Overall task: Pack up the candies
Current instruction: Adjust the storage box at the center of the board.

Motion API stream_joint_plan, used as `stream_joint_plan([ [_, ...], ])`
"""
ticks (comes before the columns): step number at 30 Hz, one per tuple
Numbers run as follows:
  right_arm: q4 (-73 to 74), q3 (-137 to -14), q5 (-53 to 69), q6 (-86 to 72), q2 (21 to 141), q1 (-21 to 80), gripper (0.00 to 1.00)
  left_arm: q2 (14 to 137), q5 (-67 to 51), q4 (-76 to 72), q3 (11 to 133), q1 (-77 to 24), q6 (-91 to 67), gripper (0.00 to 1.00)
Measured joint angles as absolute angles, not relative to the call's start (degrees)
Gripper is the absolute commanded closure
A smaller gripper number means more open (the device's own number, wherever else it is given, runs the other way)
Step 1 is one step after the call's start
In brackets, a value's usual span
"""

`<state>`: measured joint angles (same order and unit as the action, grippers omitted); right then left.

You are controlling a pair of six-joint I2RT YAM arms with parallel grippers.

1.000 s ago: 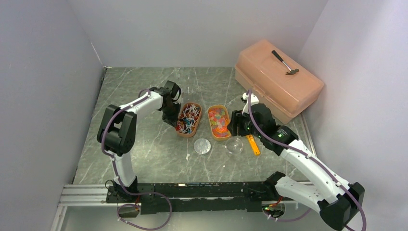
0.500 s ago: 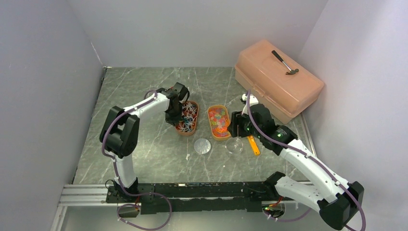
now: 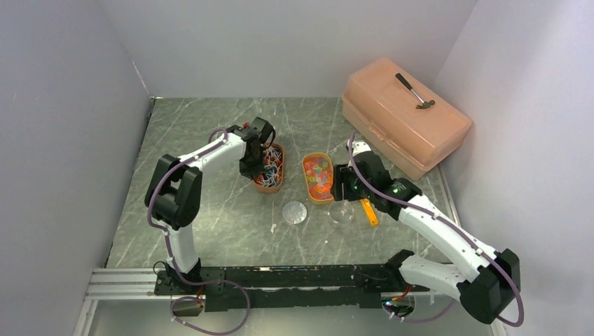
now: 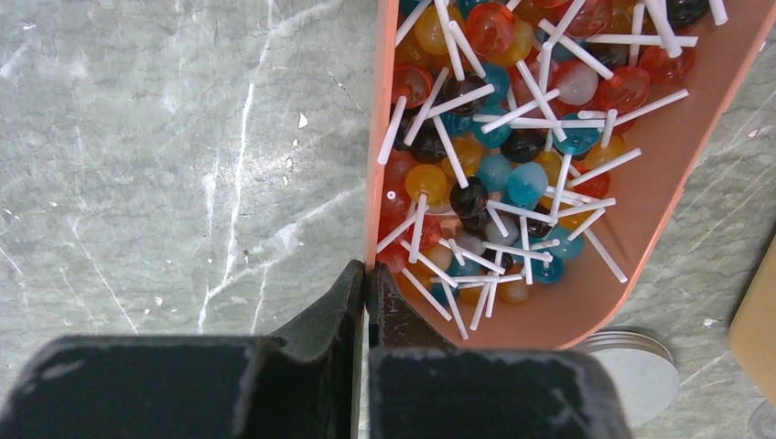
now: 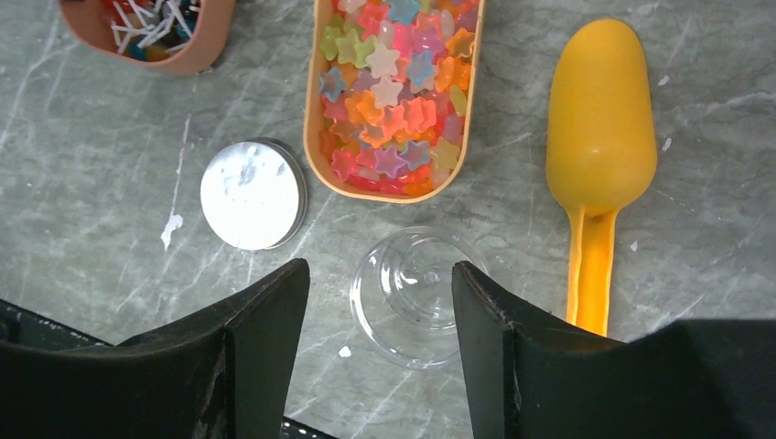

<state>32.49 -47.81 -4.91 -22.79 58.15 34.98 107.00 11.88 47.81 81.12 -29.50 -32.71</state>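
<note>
Left gripper (image 4: 367, 271): jaws clamped on rim of lollipop tray (image 4: 661, 174), mid-tabletop. Lollipops (image 4: 499, 178) heaped inside. Star gummies (image 5: 393, 91) fill second tray (image 5: 312, 137) just beside it, toward right edge. Right gripper (image 5: 377, 271): jaws apart, held well above tabletop. Lid (image 5: 252, 194) and scoop (image 5: 599, 137) flank cup.

The right gripper (image 5: 380, 274) is high above the table, its right finger overlapping the clear cup's edge in view; lid (image 5: 252, 194) left, scoop (image 5: 599, 155) right, gummy tray (image 5: 312, 137) ahead.

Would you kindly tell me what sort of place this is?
Probably a robot lab test cell: two arms bolted to a rail, plain white walls boxing in the table, and staged props like candy trays and a toolbox.
</note>
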Motion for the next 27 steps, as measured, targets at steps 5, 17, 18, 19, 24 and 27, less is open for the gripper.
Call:
stream_joint_plan([
  [5,31.8,-47.8,-6.2,-23.2,61.6,35.0,0.38,107.0,11.8,47.0,80.2,-29.5,-33.0,0.89],
  [17,27.8,-50.9,-8.5,-23.6,72.1,33.1,0.43,105.4,11.1,44.4,76.5,-29.5,-33.7,0.7],
  [18,27.3,-51.2,-8.4,-23.6,72.9,32.7,0.44,104.7,11.0,44.4,76.2,-29.5,-33.7,0.67],
  [19,26.9,-51.5,-8.4,-23.6,73.7,32.2,0.45,104.1,10.8,44.6,76.1,-29.5,-33.8,0.65],
  [24,24.7,-52.4,-7.8,-23.1,77.4,29.2,0.53,101.7,10.3,45.2,76.1,-29.5,-33.7,0.58],
  [27,23.5,-52.8,-6.8,-22.9,79.6,27.2,0.54,99.7,10.3,46.0,76.1,-29.5,-33.6,0.52],
])
